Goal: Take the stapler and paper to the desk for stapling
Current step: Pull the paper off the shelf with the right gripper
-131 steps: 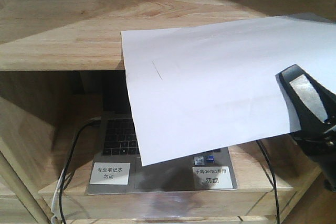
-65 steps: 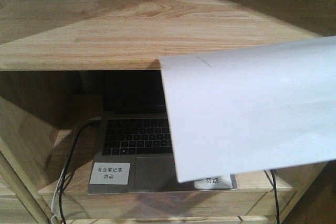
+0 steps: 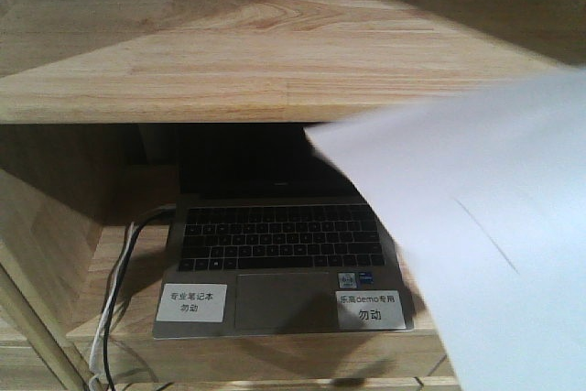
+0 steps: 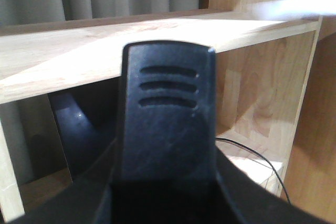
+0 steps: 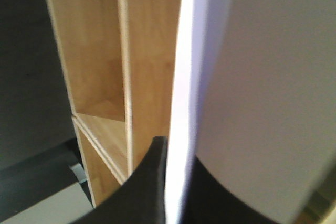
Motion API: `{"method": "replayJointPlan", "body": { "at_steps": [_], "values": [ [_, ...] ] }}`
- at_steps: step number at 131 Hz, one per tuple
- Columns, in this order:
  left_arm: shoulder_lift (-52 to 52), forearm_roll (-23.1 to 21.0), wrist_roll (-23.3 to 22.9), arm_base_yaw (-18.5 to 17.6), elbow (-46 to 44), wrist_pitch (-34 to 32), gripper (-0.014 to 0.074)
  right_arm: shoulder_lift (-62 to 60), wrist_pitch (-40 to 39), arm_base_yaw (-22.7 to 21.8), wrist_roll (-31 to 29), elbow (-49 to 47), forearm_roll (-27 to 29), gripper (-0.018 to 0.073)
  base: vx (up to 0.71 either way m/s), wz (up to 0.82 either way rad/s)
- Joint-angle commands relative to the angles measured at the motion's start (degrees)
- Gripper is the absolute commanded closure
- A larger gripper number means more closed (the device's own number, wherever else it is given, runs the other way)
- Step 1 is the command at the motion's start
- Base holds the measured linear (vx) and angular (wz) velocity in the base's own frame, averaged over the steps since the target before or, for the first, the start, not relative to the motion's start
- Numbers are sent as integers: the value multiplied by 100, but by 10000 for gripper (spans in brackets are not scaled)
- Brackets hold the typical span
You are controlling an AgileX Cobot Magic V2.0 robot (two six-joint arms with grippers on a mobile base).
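**Right gripper [image 5: 176, 203] carries the plain white paper sheet [image 3: 494, 254] away from the light-wood shelf [image 3: 229, 52].**
Its jaws are clenched on the sheet's edge, and the sheet hangs in the air at the front view's lower right, before the grey laptop [image 3: 275, 272]. Such a thin edge grip could let the limp sheet slip, crease or snag a shelf board. The left gripper [image 4: 165, 198] cannot be read: a black ribbed body [image 4: 165, 108], possibly the stapler, blocks its view. Since half a second ago the sheet has swung right and down, uncovering the keyboard.
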Motion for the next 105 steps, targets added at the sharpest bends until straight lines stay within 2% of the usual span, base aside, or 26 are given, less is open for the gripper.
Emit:
{"method": "replayJointPlan", "body": {
  "at_steps": [1,23,67,105],
  "values": [
    [81,-57,4,-15,-168,-696,603,-248,-161,-323,384,9,-211,566,0,0],
    [81,-57,4,-15,-168,-696,603,-782,179,-765,815,173,-423,566,0,0],
    [81,-57,4,-15,-168,-696,603,-1469,328,-1429,1684,191,-1120,566,0,0],
    [86,-57,4,-15,-168,-697,603,-1512,350,-1437,1787,191,-1162,566,0,0]
  ]
}}
